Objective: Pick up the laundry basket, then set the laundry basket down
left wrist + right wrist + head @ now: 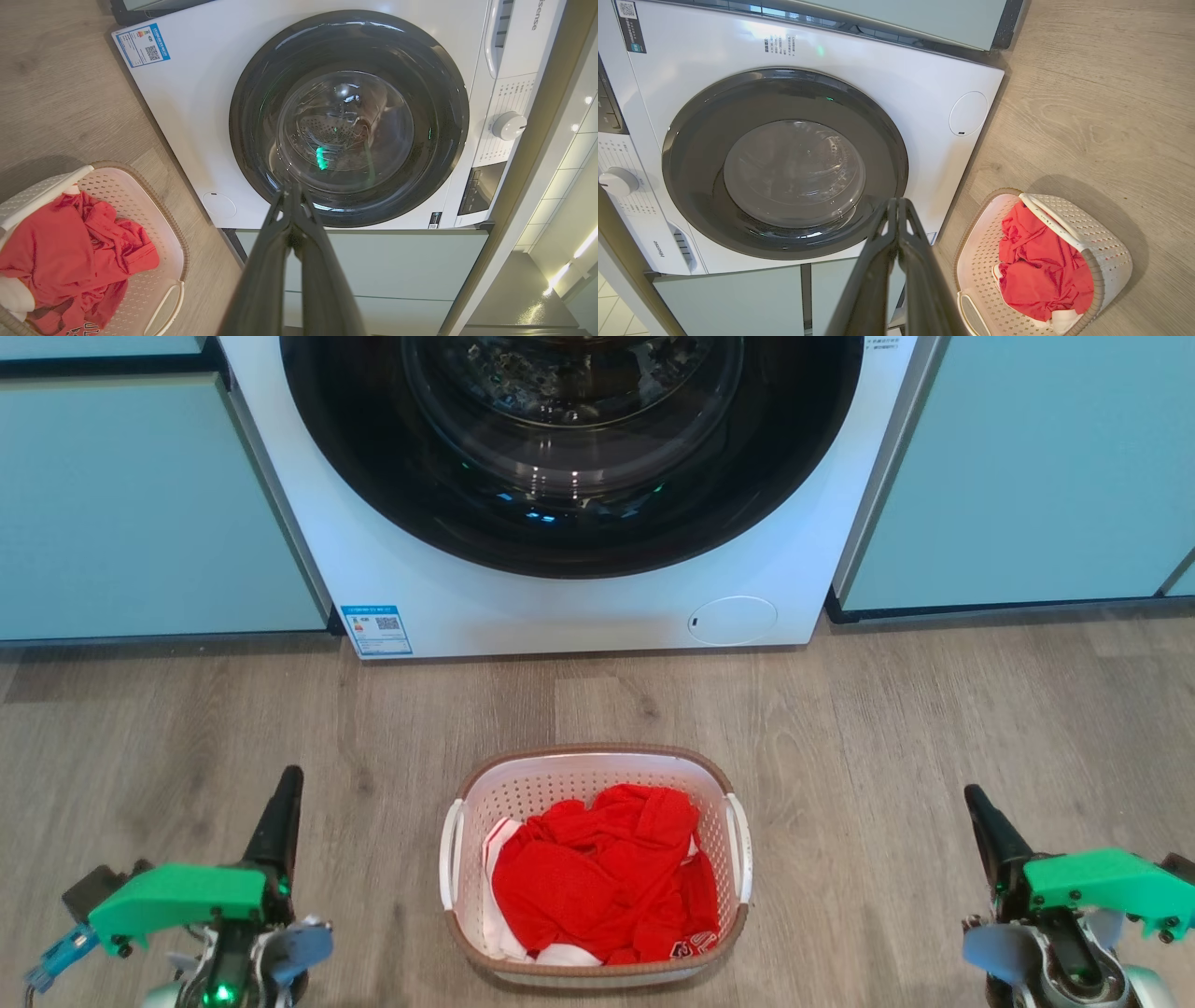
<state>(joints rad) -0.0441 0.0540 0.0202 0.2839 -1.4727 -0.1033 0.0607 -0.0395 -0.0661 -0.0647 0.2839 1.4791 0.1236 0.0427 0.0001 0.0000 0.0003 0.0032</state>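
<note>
The laundry basket [709, 784] stands on the wood floor in front of me, white and perforated with a brown rim and a white handle on each side. Red and white clothes [597, 877] fill it. It also appears in the left wrist view as the basket [159, 224] and in the right wrist view as the basket [1106, 247]. My left gripper [291, 777] hovers left of the basket, fingers pressed together and holding nothing [292, 186]. My right gripper [973, 793] hovers right of it, likewise shut and holding nothing [896, 201]. Both are well apart from the handles.
A white front-loading washing machine [579, 607] with a dark round door [569, 448] stands just beyond the basket. Pale green cabinets [140, 504] flank it on both sides. Wood floor [934, 709] lies between the basket and the machine.
</note>
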